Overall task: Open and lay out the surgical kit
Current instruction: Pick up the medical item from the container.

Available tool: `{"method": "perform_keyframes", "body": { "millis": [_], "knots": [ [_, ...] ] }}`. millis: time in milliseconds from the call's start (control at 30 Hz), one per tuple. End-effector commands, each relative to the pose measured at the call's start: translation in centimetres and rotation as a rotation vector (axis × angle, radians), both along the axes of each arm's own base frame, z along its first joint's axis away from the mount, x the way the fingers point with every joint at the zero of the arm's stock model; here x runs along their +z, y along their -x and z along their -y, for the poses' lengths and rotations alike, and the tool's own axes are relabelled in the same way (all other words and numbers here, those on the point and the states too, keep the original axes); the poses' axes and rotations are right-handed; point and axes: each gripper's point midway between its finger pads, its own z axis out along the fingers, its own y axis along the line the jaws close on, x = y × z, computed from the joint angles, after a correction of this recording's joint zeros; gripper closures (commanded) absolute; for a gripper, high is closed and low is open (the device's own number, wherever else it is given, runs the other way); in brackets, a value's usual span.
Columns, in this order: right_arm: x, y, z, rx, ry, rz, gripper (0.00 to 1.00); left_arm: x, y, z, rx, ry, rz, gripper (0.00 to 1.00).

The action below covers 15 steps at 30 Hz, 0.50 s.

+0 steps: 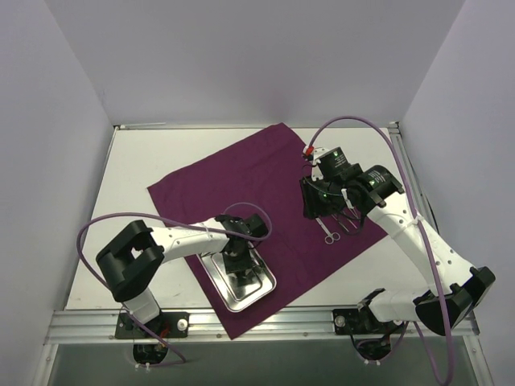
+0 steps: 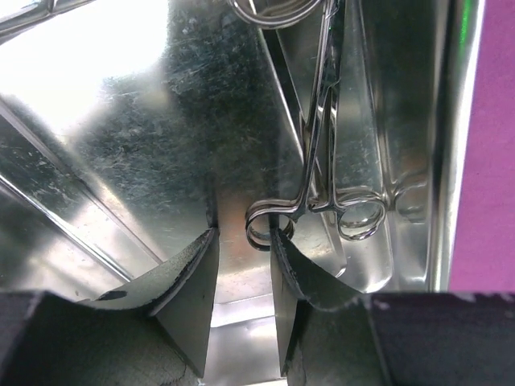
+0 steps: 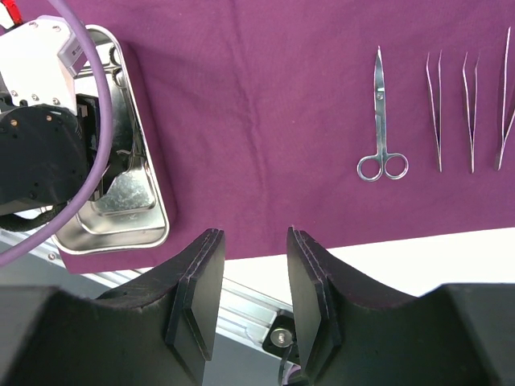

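The maroon cloth (image 1: 241,173) lies spread flat on the table. The steel tray (image 1: 261,285) sits on its near corner. My left gripper (image 1: 239,261) is down inside the tray (image 2: 121,121), open, its right finger touching one ring of ring-handled forceps (image 2: 315,161) lying there. A second ring handle (image 2: 269,12) shows at the top edge. My right gripper (image 3: 253,241) is open and empty above the cloth. Scissors (image 3: 382,121) and tweezers (image 3: 438,112) lie in a row on the cloth; they also show in the top view (image 1: 330,233).
The left arm (image 3: 40,145) and its purple cable hang over the tray (image 3: 121,217) in the right wrist view. The table's metal front rail (image 1: 265,322) runs along the near edge. White walls close in the left, right and far sides.
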Motion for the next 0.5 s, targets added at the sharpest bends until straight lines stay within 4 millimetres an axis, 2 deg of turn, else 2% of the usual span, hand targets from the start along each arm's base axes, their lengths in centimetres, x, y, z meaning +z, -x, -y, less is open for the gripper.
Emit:
{"method": "perform_keyframes", "body": {
  "millis": [0, 100, 133, 300, 333, 467],
  "knots": [
    [0.2, 0.8, 0.5, -0.008, -0.003, -0.011, 0.63, -0.8, -0.7, 0.9, 0.021, 0.001, 0.017, 0.60],
    [0.1, 0.9, 0.6, -0.004, 0.005, -0.013, 0.63, -1.8, -0.5, 0.5, 0.024, -0.023, 0.005, 0.63],
    [0.0, 0.9, 0.7, -0.005, 0.007, -0.012, 0.63, -2.1, -0.3, 0.3, 0.025, -0.035, -0.005, 0.69],
    [0.1, 0.8, 0.6, -0.006, 0.009, -0.009, 0.63, -3.6, 1.1, -1.3, 0.039, -0.065, -0.038, 0.81],
    [0.1, 0.8, 0.6, -0.005, 0.006, -0.011, 0.63, -4.1, 1.6, -2.1, 0.042, -0.083, -0.047, 0.86],
    [0.0, 0.8, 0.6, -0.002, 0.008, -0.013, 0.63, -4.1, 1.9, -2.8, 0.040, -0.079, -0.039, 0.97]
  ]
}}
